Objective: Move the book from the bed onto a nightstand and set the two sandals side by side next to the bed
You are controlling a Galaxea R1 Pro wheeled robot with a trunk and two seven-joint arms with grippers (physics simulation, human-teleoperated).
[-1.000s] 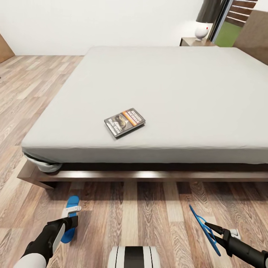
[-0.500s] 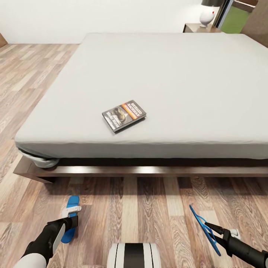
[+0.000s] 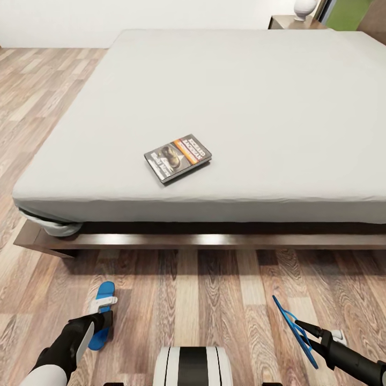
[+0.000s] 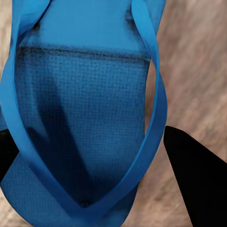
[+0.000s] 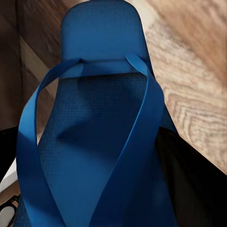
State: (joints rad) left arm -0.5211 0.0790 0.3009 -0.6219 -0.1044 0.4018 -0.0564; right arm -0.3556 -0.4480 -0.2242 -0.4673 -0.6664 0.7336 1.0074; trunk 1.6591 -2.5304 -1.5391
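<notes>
Gripping one blue sandal apiece, both sets of jaws are shut on their loads. The left gripper [image 3: 102, 320] holds the left sandal [image 3: 102, 314] roughly flat and low over the floor [image 3: 203, 300], heel pointing toward the bed [image 3: 214, 107]; the right gripper [image 3: 308, 328] holds the right sandal [image 3: 294, 329] turned on edge, so the head view catches it as a thin blade with its strap loop standing off the sole. Carrying the pair in two arms at once looks like a way to set them down together beside the bed, though they hang well apart now and differently tilted, so both would need levelling and bringing close.

On the mattress near the closest edge, untouched, lies the book [image 3: 178, 157], cover up and skewed. A nightstand [image 3: 292, 22] sits at the far corner, cut by the frame edge, with a white lamp base [image 3: 304, 7] on it.

Both wrist views sit so close that the soles and straps blur; dark finger shapes flank each sandal, but exactly where the pads bite is hard to make out. Neither sandal touches the floor. The cover lettering is too small to read.
</notes>
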